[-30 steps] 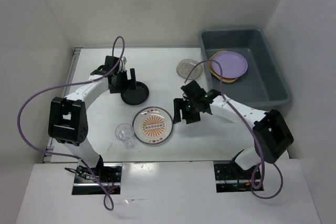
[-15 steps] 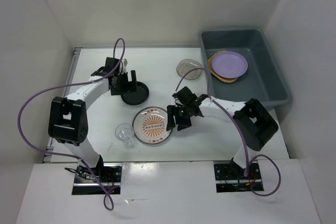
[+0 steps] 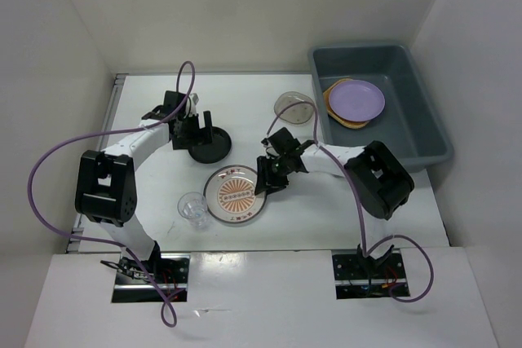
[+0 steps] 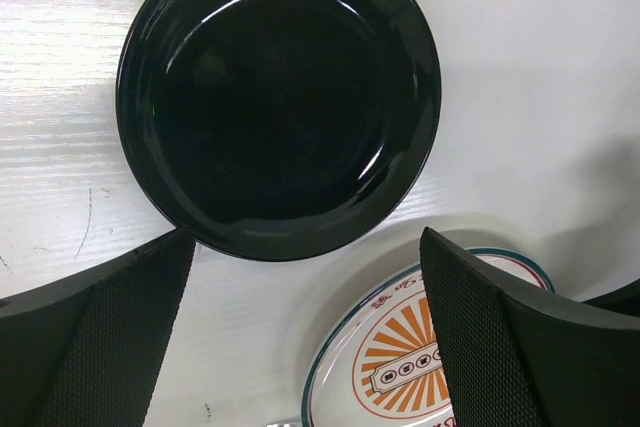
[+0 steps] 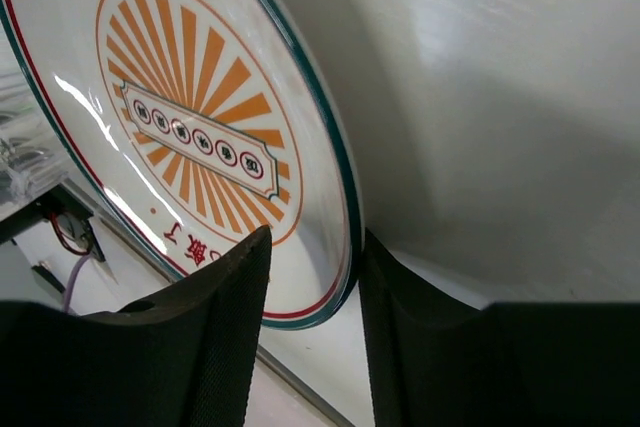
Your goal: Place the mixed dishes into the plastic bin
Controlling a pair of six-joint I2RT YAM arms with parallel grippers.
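While right hand (image 3: 262, 182) straddles sunburst plate's (image 3: 235, 196) 3 o'clock rim, clamp unclear, shallow bite may let it slip; left hand (image 4: 307, 242) released.

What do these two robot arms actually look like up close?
Both the left arm and right arm have white tube-like sections joined by chunky black blocks. A purple cable loops along each. Each ends in two flat black fingers with a finely dotted grip surface.

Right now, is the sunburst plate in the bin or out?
Out. The sunburst plate lies on the table left of the bin, right gripper straddling its rim.
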